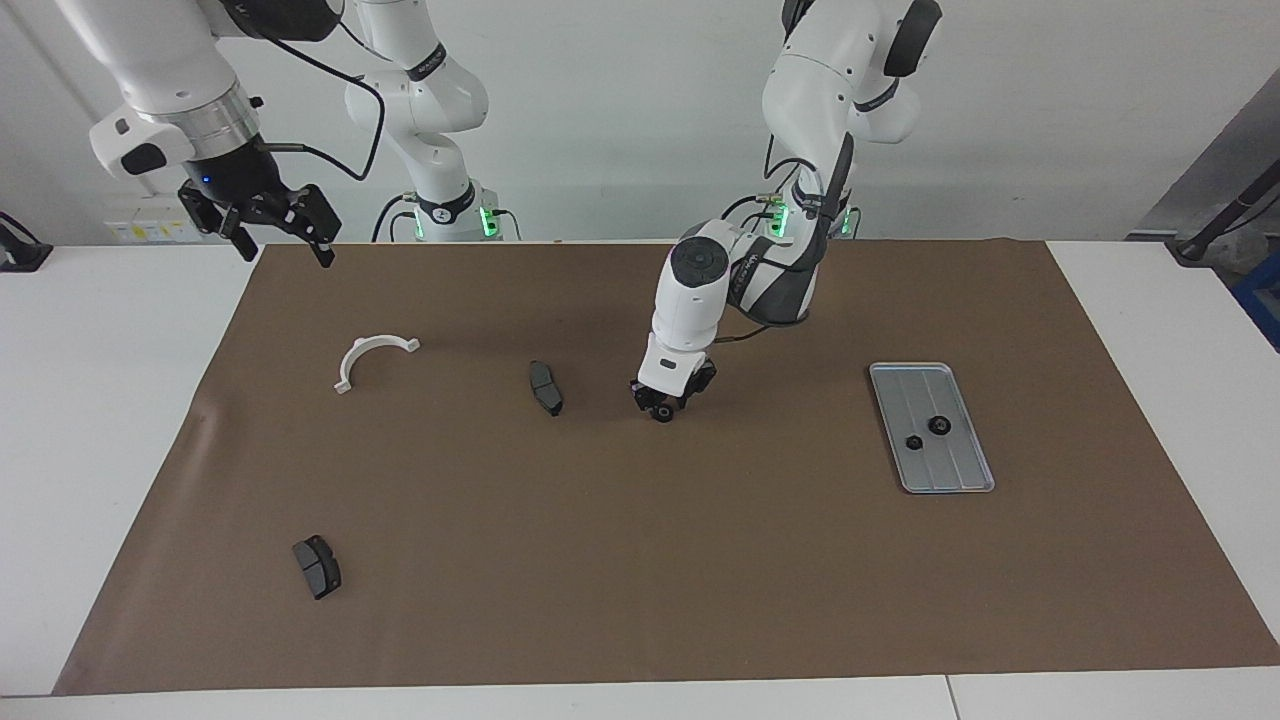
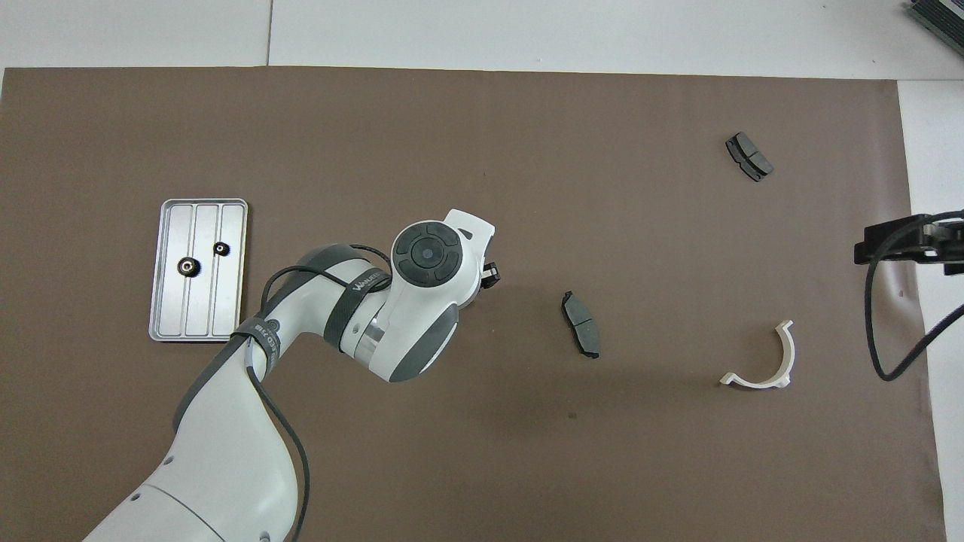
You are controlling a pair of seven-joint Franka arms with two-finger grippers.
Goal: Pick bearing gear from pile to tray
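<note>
Left gripper (image 1: pixel 661 408) is low over the middle of the brown mat (image 1: pixel 640 560), fingers still closing on a small black bearing gear (image 1: pixel 664 414) at the tips; I can't tell whether the part is touching the mat or just clear of it. From overhead the wrist hides the grasp, only a finger link shows. Nearest loose part is a dark brake pad (image 1: pixel 546 387) toward the right arm's end, apart from the gripper, so no snag risk. The tray (image 1: pixel 931 427) sits well off toward the left arm's end, with 2 gears (image 1: pixel 939 425) (image 1: pixel 912 441) already lying in it. For this step: finish closing on the gear, lift straight up until the gear is clearly off the mat, keep the squeeze constant, then traverse to the tray and set down on a bare groove away from those 2 parts. Small round part going into a fingertip pinch, so I'd expect it to twist or pop out if jerked; go smooth. Right gripper (image 1: pixel 272 225) waits raised over the mat's edge at its own end, jaws apart, empty. White curved bracket (image 1: pixel 372 358) and a 2nd pad (image 1: pixel 317 566) lie untouched.
</note>
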